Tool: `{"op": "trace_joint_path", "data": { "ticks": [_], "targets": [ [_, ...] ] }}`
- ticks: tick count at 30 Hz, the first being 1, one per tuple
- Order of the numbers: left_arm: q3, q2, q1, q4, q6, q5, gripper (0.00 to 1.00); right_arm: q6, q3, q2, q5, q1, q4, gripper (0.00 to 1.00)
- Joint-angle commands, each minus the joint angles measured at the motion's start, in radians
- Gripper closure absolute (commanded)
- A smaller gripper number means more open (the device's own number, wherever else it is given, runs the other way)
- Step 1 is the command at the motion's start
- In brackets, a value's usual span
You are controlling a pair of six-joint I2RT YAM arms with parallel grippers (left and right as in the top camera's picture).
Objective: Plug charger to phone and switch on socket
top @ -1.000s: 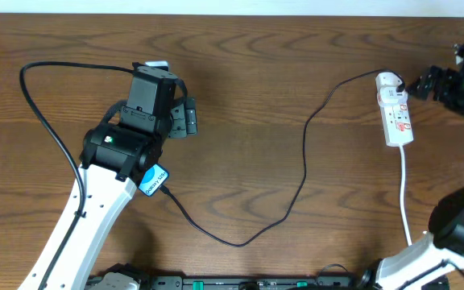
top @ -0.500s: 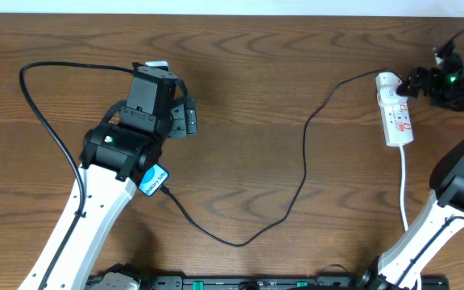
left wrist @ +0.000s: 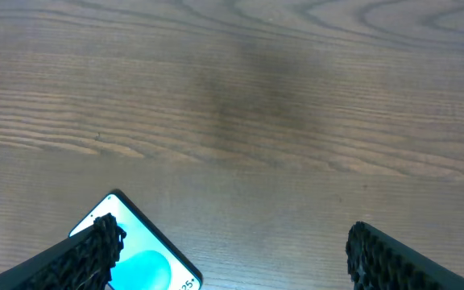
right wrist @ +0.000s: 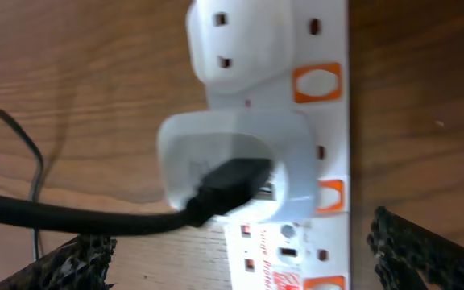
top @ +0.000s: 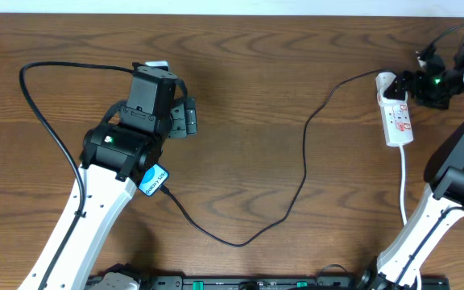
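Note:
The phone (top: 154,179) lies under my left arm (top: 147,101), only its blue lower corner showing from above. In the left wrist view its screen (left wrist: 147,258) sits by the left finger (left wrist: 95,246). My left gripper (left wrist: 234,238) is open well above the table, holding nothing. The charger's black cable (top: 303,165) runs from the phone's bottom edge to a white adapter (right wrist: 240,173) plugged into the socket (top: 396,113). My right gripper (right wrist: 232,246) hangs open over the socket's far end (right wrist: 329,48), its fingers either side of the adapter.
Orange switches (right wrist: 318,83) line the socket's edge. The socket's white cord (top: 403,189) runs toward the front edge beside my right arm (top: 457,173). My left arm's own black cable loops above the far left of the wooden table (top: 248,72).
My right gripper has moved left and now sits over the socket's far end. The left arm, phone and cable have not moved.

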Motion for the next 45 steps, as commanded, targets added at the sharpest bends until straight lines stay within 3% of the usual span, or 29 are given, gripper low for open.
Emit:
{"op": "trace_joint_path", "data": {
  "ticks": [1, 45],
  "targets": [
    [0.014, 0.006, 0.002, -0.003, 0.013, -0.013, 0.09, -0.022, 0.016, 0.017, -0.02, 0.015, 0.005, 0.01],
    [0.014, 0.006, 0.002, -0.002, 0.013, -0.013, 0.09, 0.095, -0.095, 0.017, -0.143, 0.026, 0.09, 0.01]
  ]
}}
